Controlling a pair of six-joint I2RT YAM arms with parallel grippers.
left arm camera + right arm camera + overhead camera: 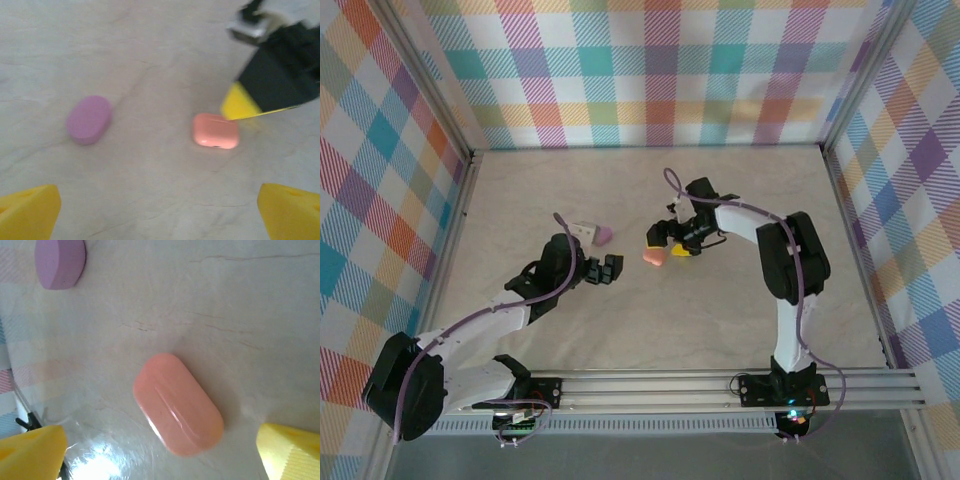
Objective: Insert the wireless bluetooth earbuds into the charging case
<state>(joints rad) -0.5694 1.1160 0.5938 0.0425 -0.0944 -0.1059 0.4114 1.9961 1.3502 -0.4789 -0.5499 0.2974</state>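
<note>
Pale marbled tabletop [740,330], plaid walls [660,70] on three sides. At the near edge a metal rail [670,385] carries both arm bases.

The left arm comes in from near-left. The left tool [607,268] hangs over the tabletop left of centre and is spread wide. In its wrist view I see its yellow fingertips [30,212] at the two bottom corners, with bare surface between them.

Just right of it and slightly farther is the salmon charging case [654,257], lid shut, lying flat on the tabletop.

The right tool [668,243] is at that case from the far-right side, also spread wide. In the right wrist view the case sits between the two yellow tips, clear of both. In the left wrist view one right-tool tip is just beside the case's far-right corner; I can't tell if it touches.

Farther and to the left is the purple charging case [604,235], lid shut, near the salmon one but apart from it. The small white piece [582,229] that shows just beside it on the left is part of the left arm.
</note>
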